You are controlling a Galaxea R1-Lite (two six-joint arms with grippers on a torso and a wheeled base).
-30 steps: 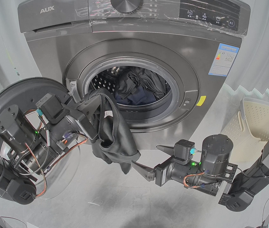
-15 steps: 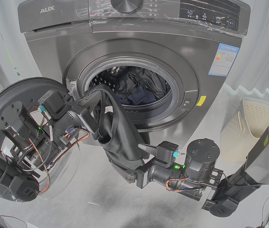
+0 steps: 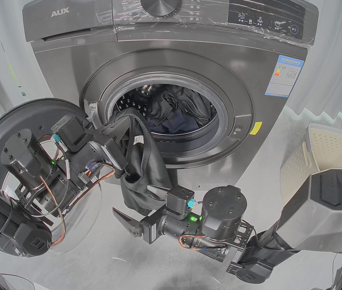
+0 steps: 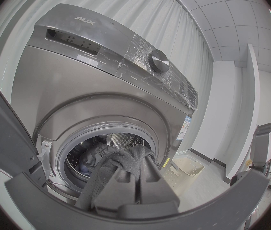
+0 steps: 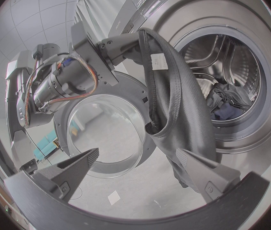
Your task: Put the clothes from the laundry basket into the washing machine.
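Grey floor (image 3: 98, 262): bare and smooth, carrying the washer and the basket.
right tool (image 3: 132, 200): nearest, low over the floor in front of the machine, lying roughly level and aimed towards the robot's left. Its fingers are spread wide with nothing clamped. The farther finger (image 5: 202, 173) overlaps the hanging cloth's lower part; whether it touches cannot be told.
black garment (image 3: 147, 162): hanging in loose folds from the left tool, in front of the lower left rim of the drum opening, clear of the floor. A white label (image 5: 156, 61) shows on its inner side. Its bottom hem hangs just beside the right tool (image 5: 137, 152).
left tool (image 3: 118, 123): higher up and to the robot's left, at the left edge of the opening, fingers pinched tight on the top of the black garment (image 4: 116, 160), which bunches over the fingertips.
door (image 3: 30, 113): round, swung fully open to the robot's left, its glass bowl (image 5: 110, 128) facing outwards.
drum (image 3: 134, 101): perforated steel, open to the front.
dark clothes (image 3: 175, 105): crumpled inside the drum, piled towards its right side.
washing machine (image 3: 219, 61): grey front-loader with a round dial on top, its panel wrapped in clear film.
laundry basket (image 3: 324, 150): cream, perforated, standing on the floor near the machine's right front corner.
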